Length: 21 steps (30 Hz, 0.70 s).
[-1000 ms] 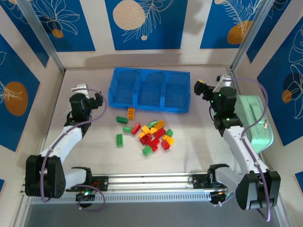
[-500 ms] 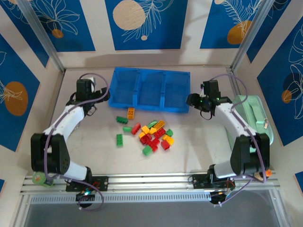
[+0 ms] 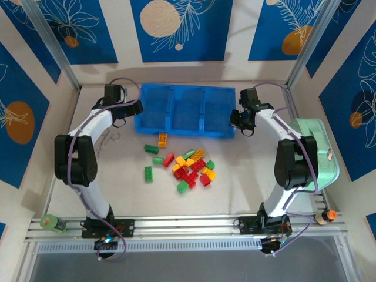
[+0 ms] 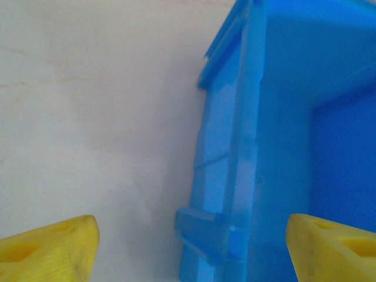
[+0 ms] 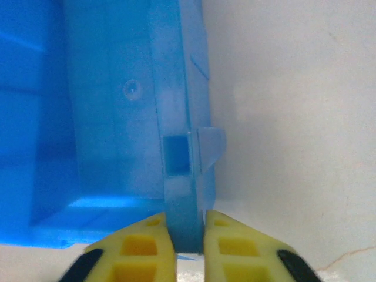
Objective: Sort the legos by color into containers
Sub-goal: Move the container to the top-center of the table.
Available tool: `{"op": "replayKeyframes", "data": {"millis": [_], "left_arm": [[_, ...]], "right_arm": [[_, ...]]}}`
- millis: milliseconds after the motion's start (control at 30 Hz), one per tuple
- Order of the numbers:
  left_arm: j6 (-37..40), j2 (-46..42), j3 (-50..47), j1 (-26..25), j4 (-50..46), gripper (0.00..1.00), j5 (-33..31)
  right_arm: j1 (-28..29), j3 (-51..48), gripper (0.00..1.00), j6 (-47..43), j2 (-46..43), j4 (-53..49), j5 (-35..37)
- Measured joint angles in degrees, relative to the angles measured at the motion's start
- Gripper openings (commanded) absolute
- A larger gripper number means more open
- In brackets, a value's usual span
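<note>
Legos (image 3: 191,167) are lying heaped on the tabletop (image 3: 117,170) just in front of the empty containers (image 3: 185,108), whose right end wall the right pincer (image 5: 188,226) is clamping while the left pincer (image 4: 191,229) is straddling the left wall wide open, presumably readying to shift the tray.

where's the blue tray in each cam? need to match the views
Top external: blue tray at upper centre, left gripper at its left end, right gripper at its right end.
Left wrist: blue tray takes the right half, its left end wall between open jaws.
Right wrist: blue tray at left and centre, jaws shut on its right end wall.
Shared landmark: the pale table bordering the tray.
</note>
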Motion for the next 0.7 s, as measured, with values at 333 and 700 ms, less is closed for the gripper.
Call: {"op": "replayKeyframes", "data": {"millis": [333, 700], "left_arm": [[-0.1, 1.6, 0.0, -0.1, -0.3, 0.82, 1.9], [-0.1, 6.1, 7.4, -0.2, -1.2, 0.91, 2.0]], "right_arm": [[0.2, 8.2, 0.06, -1.9, 6.4, -2.1, 1.2], [1.9, 8.5, 0.27, -2.0, 5.8, -4.5, 3.2]]}}
